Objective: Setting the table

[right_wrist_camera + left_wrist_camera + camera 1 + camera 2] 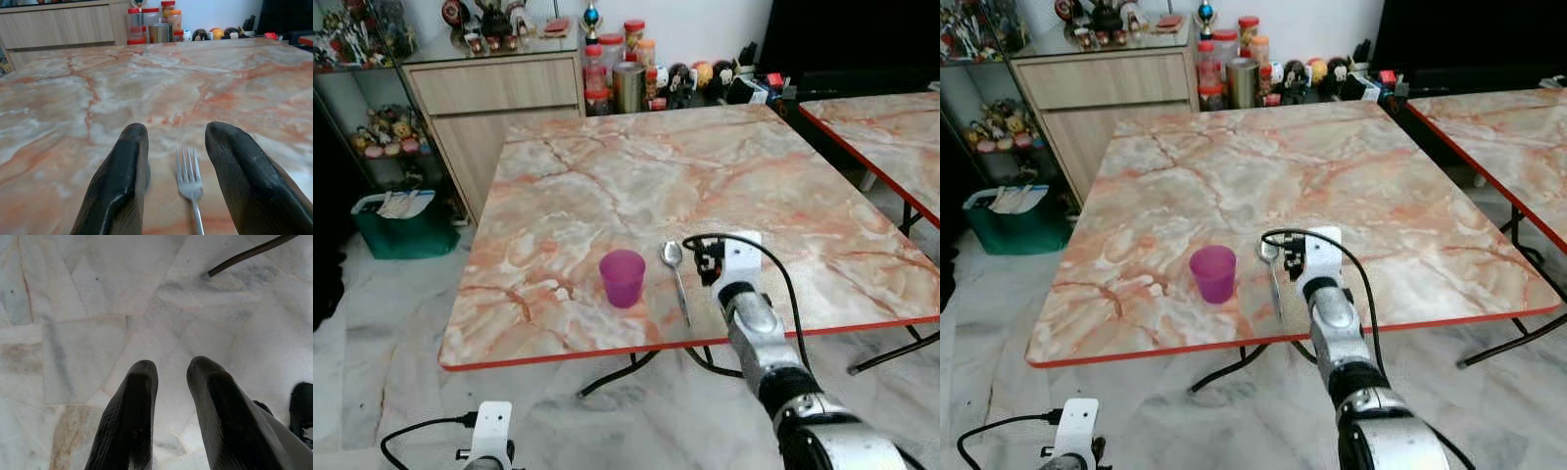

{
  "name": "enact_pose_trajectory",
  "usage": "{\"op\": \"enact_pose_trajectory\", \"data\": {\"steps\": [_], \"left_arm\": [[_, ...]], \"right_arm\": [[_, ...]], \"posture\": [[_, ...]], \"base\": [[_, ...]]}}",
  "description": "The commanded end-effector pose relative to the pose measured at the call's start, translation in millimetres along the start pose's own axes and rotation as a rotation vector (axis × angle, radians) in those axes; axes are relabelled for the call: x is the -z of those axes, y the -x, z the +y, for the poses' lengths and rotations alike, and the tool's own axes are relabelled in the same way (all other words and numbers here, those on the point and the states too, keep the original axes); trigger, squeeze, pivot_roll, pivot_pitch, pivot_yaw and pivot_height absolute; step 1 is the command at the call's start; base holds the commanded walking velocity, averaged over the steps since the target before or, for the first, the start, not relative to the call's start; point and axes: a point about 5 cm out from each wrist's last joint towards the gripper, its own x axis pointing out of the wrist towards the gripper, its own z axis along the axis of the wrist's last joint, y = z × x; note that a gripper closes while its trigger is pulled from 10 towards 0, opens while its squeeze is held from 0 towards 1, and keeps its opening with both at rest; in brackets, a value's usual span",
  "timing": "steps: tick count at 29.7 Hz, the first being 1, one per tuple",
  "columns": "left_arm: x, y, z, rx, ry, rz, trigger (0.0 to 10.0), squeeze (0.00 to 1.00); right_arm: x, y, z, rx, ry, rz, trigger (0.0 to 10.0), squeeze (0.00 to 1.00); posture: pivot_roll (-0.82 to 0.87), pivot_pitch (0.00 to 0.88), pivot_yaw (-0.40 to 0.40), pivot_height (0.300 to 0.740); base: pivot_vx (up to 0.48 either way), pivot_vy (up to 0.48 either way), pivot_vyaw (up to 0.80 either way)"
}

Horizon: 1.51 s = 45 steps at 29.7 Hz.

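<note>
Right tool (176, 161) low in frame over the marble worktop (636, 176), fingers spread wide, empty, a fork (190, 183) lying between them. Purple cup (623, 277) and spoon (675, 274) just left of it, centre frame. Likely mid-reach for cutlery; next, lowering and closing on the fork.

From my head cameras the right hand (713, 262) covers the fork (191, 183); its handle runs off the wrist frame's bottom. The second counter (891, 137) is cut off at right.
</note>
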Motion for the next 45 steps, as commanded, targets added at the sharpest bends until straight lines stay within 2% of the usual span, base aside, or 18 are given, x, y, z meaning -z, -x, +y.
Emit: {"op": "enact_pose_trajectory", "data": {"steps": [1, 10, 21, 36, 45], "left_arm": [[0, -0.2, 1.6, 0.001, -0.005, 0.008, 10.0, 0.00], [0, -0.2, 2.0, -0.002, -0.007, 0.010, 10.0, 0.00], [1, -0.1, 2.3, -0.002, -0.012, 0.017, 10.0, 0.00], [6, 1.0, -0.5, -0.004, -0.009, 0.024, 10.0, 0.00], [10, 2.1, -4.1, 0.000, -0.001, 0.031, 10.0, 0.00]], "right_arm": [[1, -3.1, 3.1, -0.008, -0.032, 0.038, 10.0, 0.00], [-1, -9.7, 11.6, -0.068, -0.021, 0.112, 10.0, 0.00], [17, -4.7, 15.5, -0.079, -0.018, 0.241, 10.0, 0.00], [27, -0.9, 22.0, -0.126, -0.010, 0.292, 10.0, 0.00], [25, -1.6, 13.8, -0.086, -0.002, 0.291, 10.0, 0.00]], "posture": [[-0.01, 0.000, 0.029, 0.740], [-0.01, 0.000, 0.026, 0.740], [0.00, 0.000, 0.026, 0.740], [0.00, 0.000, 0.010, 0.740], [0.00, 0.000, -0.001, 0.740]], "base": [[0.000, 0.000, 0.00], [0.000, 0.000, 0.00], [0.000, 0.000, 0.00], [0.000, 0.000, 0.00], [0.000, 0.000, 0.00]]}}
